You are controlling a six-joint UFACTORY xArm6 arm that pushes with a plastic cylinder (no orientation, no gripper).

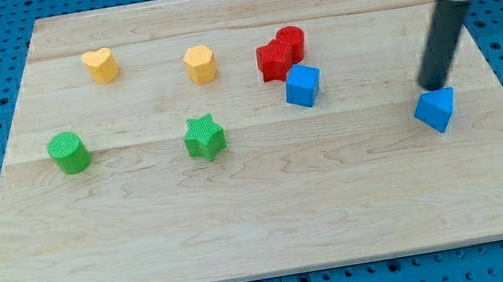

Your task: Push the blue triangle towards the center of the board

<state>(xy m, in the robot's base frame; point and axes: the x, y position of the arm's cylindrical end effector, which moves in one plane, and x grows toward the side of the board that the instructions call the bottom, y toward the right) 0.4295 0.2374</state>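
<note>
The blue triangle (436, 110) lies on the wooden board (261, 200) at the view's right, a little above mid-height. My tip (433, 87) stands right at the triangle's top edge, touching or nearly touching it. The dark rod rises from there towards the view's top right.
A blue cube (302, 85) sits near the board's middle, with a red star block (273, 60) and a red cylinder (291, 42) just above it. A yellow heart (101, 65) and a yellow hexagon block (201, 64) lie at the top left. A green cylinder (68, 153) and a green star (204, 137) lie at the left.
</note>
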